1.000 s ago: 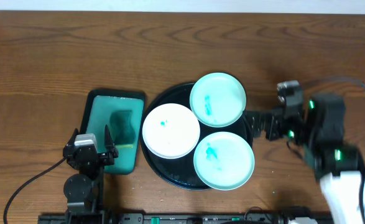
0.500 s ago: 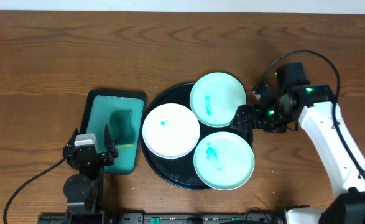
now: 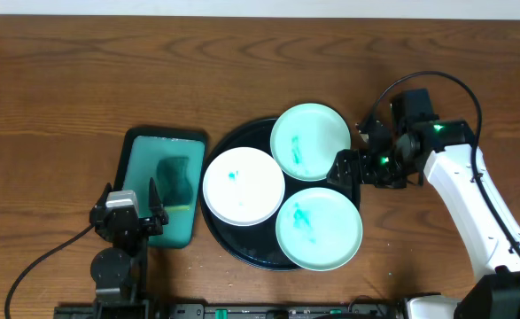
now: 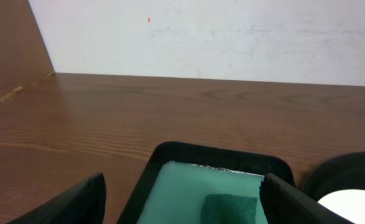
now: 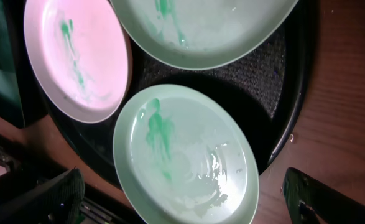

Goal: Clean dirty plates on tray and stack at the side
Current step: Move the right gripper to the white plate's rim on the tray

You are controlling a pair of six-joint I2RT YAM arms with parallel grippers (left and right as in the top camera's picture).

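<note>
The left gripper (image 3: 131, 188) sits at the near left with its jaws spread wide and nothing between them, over the near end of the rectangular teal-green tray (image 3: 144, 146); its wrist view cuts off the one dark sponge (image 4: 232, 205) there at the bottom edge and catches only a sliver of white plate. To the right lies the round black tray (image 3: 233, 244), largely covered by three plates, so only its rim and dark gaps show; the near mint-green plate (image 3: 319, 228) overhangs the near right rim and carries a teal smear; the white plate (image 3: 243, 186) lies at the left with a small teal spot, and looks pinkish in the right wrist view, cropped at the top. The right gripper (image 3: 355, 151) is at the tray's right rim, jaws apart and empty, close to both green plates; whether it touches either cannot be told. The far mint-green plate (image 3: 310, 141), also smeared, is cut off in that wrist view. Beyond is bare wooden table (image 3: 65, 71).
</note>
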